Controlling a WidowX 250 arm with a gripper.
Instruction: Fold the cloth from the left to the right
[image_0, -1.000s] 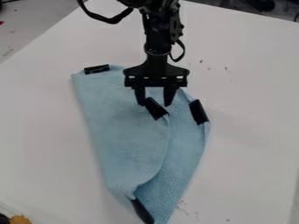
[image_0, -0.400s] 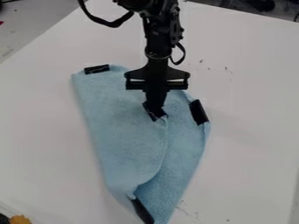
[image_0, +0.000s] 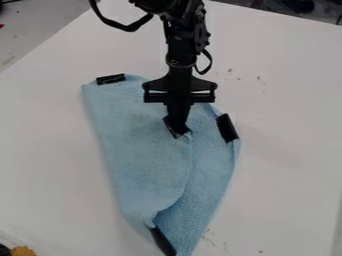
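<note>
Light blue, the cloth (image_0: 143, 150) lies at a slant across the middle of the frame, from upper left down to the bottom edge, its left part turned over toward the right. A strip of the layer underneath shows along the right side.

The change is at the gripper (image_0: 176, 122), just above the centre of the frame. One second ago its two fingers stood apart over the cloth; now they have come together and are clamped on the centre clip (image_0: 178, 132), a black one at the edge of the turned-over flap. Against the frame just before this one, hardly anything has moved, and the cloth keeps its place and outline.

Three more black clips sit on the cloth's edges: the upper-left clip (image_0: 111, 79), the right clip (image_0: 228, 128), just right of the gripper, and the bottom clip (image_0: 162, 241), where the fold narrows. The arm (image_0: 180, 45) comes down from the top edge, and with the gripper it hides part of the cloth's upper edge and some of the centre clip. A black cable (image_0: 123, 24) loops out to the arm's left.

Under it all is a white table (image_0: 287, 165) with small dark marks right of the arm and near the bottom. A fuzzy orange-yellow thing (image_0: 23, 251) pokes in at the lower left corner.
</note>
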